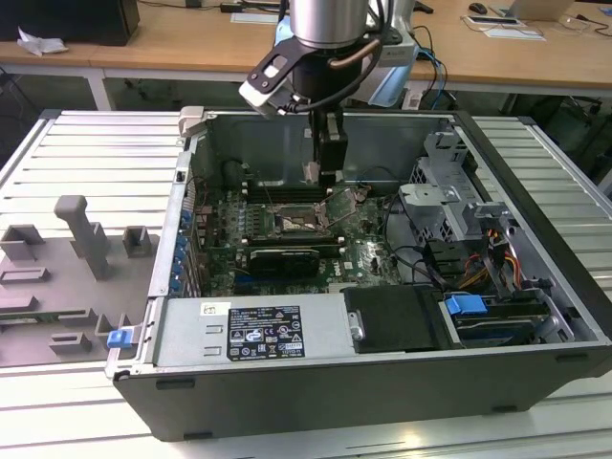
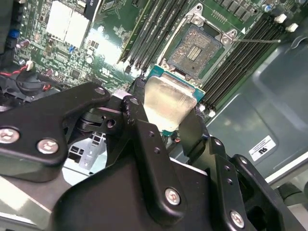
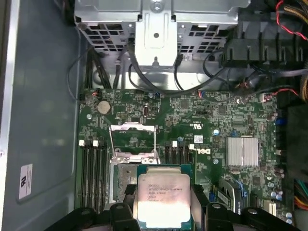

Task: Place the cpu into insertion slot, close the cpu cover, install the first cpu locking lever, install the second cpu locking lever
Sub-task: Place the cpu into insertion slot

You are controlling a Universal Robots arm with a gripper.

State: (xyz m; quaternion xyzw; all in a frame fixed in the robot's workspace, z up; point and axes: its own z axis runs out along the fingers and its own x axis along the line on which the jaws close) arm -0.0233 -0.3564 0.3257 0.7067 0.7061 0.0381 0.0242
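Note:
My gripper (image 1: 322, 170) hangs inside the open computer case, shut on the cpu (image 2: 168, 96), a flat square chip with a pale metal top and green edge. In both wrist views the black fingers (image 2: 137, 103) clamp the chip's two opposite sides. The cpu (image 3: 163, 192) hovers just above and partly over the insertion slot (image 3: 124, 175), a square socket with a dark centre (image 2: 195, 48) on the green board. The cpu cover (image 3: 132, 139) stands swung open beside the socket, seen raised in the exterior view (image 1: 342, 203). A thin locking lever (image 2: 255, 41) sticks out from the socket's corner.
Black memory slots (image 3: 94, 168) flank the socket on both sides. A silver heatsink (image 3: 243, 151), a metal drive cage (image 3: 156, 24) and loose cables (image 3: 250, 77) lie further off. The case wall (image 1: 316, 143) rises behind the gripper. A grey fixture plate (image 1: 72, 277) lies at the exterior view's left.

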